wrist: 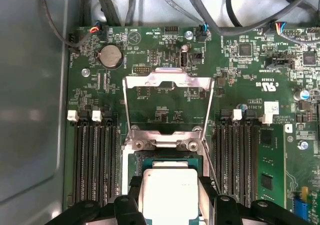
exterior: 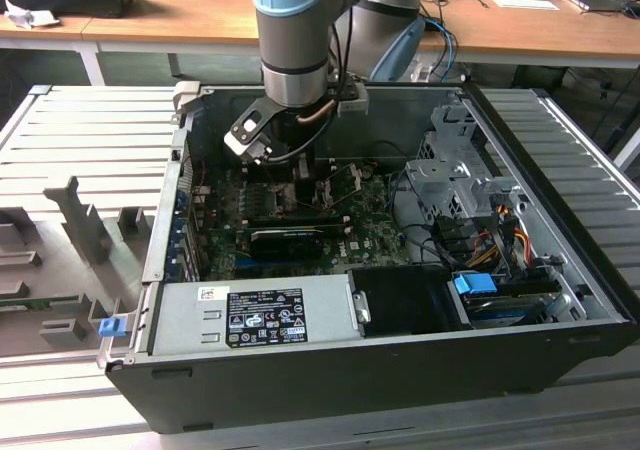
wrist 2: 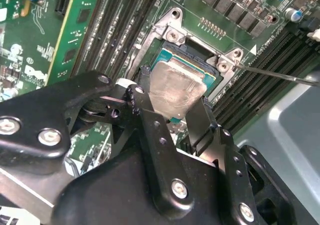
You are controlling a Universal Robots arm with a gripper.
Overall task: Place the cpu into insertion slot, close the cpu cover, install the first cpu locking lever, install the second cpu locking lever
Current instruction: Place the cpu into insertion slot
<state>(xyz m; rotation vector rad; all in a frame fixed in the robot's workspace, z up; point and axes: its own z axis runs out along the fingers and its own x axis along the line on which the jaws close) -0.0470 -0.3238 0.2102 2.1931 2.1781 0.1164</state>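
My gripper point(wrist 2: 175, 94) is shut on the cpu point(wrist 2: 176, 85), a pale grey square chip, with one black finger against each of two opposite edges. The chip lies in the insertion slot point(wrist 2: 176, 49), a dark socket with a metal rim on the green board. In the first wrist view the cpu point(wrist: 169, 197) sits between the fingers of the gripper point(wrist: 170, 184), in the insertion slot point(wrist: 170, 157). The cpu cover point(wrist: 167, 79), a silver frame, is swung open beyond the socket. A thin locking lever point(wrist 2: 280, 74) stands free beside the socket.
Black memory slots point(wrist: 95, 160) flank the socket on both sides. In the exterior view the arm point(exterior: 292, 30) reaches down into an open computer case point(exterior: 300, 380), with a black card point(exterior: 285, 238), a grey power supply point(exterior: 250, 315) and cable bundles point(exterior: 480, 240) around.
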